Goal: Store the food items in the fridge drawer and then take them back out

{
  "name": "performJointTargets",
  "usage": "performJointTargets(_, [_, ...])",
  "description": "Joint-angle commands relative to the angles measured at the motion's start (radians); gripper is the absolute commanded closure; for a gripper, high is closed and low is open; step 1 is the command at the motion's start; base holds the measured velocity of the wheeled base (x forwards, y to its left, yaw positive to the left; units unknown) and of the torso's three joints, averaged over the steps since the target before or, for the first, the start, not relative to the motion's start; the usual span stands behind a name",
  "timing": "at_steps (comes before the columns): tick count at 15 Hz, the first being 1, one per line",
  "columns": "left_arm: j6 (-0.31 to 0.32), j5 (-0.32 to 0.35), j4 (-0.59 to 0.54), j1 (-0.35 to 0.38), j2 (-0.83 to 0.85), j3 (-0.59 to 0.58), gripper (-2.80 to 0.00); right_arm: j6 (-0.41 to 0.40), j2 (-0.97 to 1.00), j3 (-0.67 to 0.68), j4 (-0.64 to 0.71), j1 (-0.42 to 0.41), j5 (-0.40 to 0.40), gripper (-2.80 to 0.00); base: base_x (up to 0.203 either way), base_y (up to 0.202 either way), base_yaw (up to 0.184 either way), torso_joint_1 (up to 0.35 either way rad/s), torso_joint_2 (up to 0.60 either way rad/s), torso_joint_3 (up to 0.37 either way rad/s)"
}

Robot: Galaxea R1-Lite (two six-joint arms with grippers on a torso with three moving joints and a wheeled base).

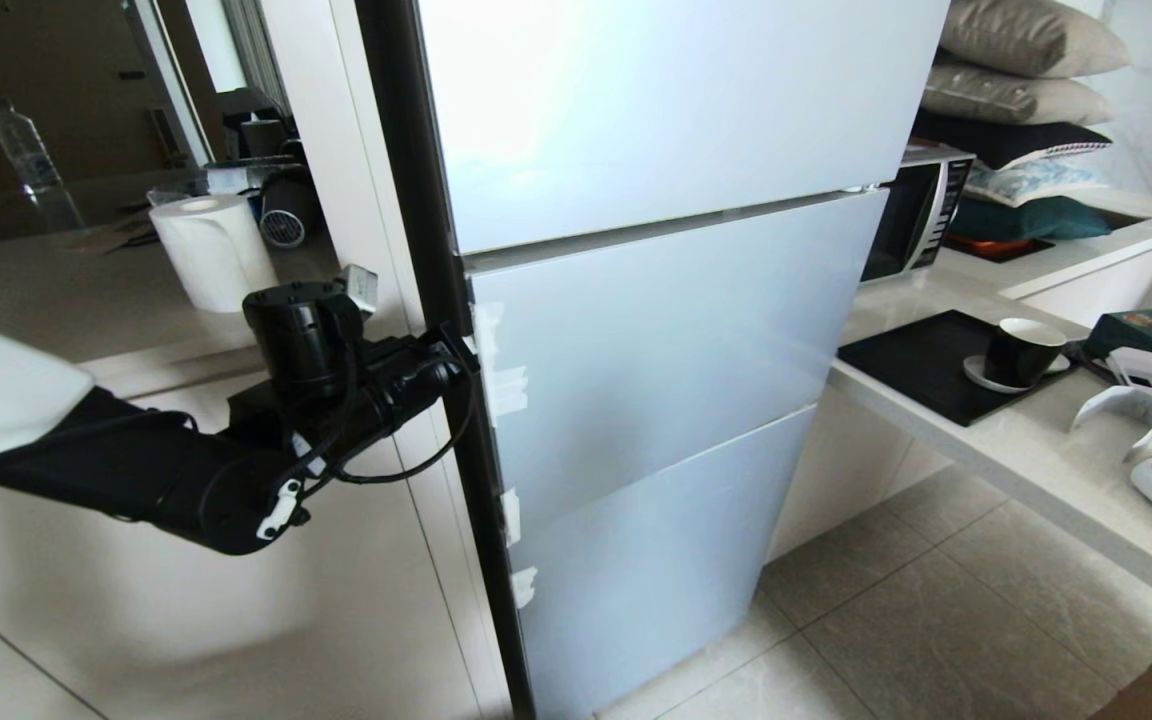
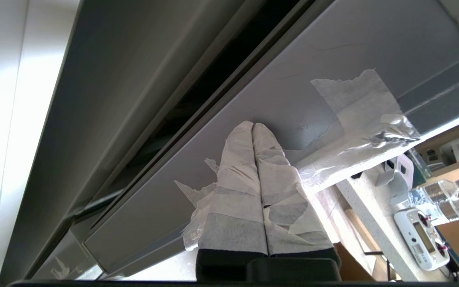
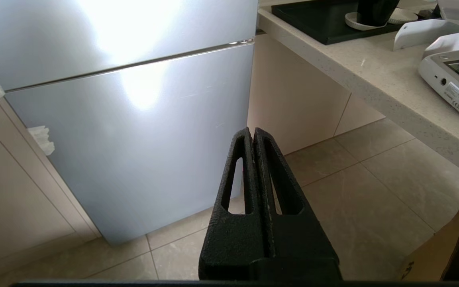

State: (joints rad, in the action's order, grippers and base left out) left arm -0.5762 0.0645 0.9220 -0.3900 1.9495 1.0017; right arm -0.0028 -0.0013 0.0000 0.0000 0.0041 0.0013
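Worryingly, the left gripper pressed its taped fingers, closed and empty, against the fridge door edge; they might slip off. Right gripper hung shut. No fruit or drawer showed.

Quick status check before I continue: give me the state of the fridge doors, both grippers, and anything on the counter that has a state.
Top fridge door: shut.
Middle fridge door: slightly ajar at its left edge, a dark gap showing in the left wrist view.
Bottom fridge door: shut.
Left gripper: shut, tape-wrapped tips against the middle door's edge, holding nothing.
Right gripper: shut, empty, hanging low before the bottom door.
Black cup: upright on its saucer.
Microwave: door shut.
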Motion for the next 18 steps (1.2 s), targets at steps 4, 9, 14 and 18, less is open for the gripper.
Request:
performJointTargets(4, [-0.002, 0.001, 0.02, -0.01, -0.033, -0.072, 0.0, 0.0, 0.0, 0.0, 0.0, 0.0, 0.0, 0.0, 0.0, 0.0, 0.0, 0.0, 0.0, 0.0])
performJointTargets(9, [-0.002, 0.002, 0.02, -0.075, -0.099, -0.122, 0.0, 0.0, 0.0, 0.0, 0.0, 0.0, 0.0, 0.0, 0.0, 0.0, 0.0, 0.0, 0.0, 0.0])
performJointTargets(14, [0.001, -0.006, 0.02, -0.218, -0.214, -0.222, 0.0, 0.0, 0.0, 0.0, 0.0, 0.0, 0.0, 0.0, 0.0, 0.0, 0.0, 0.0, 0.0, 0.0])
performJointTargets(18, [0.019, -0.004, 0.02, -0.354, -0.343, -0.384, 0.0, 0.0, 0.0, 0.0, 0.0, 0.0, 0.0, 0.0, 0.0, 0.0, 0.0, 0.0, 0.0, 0.0])
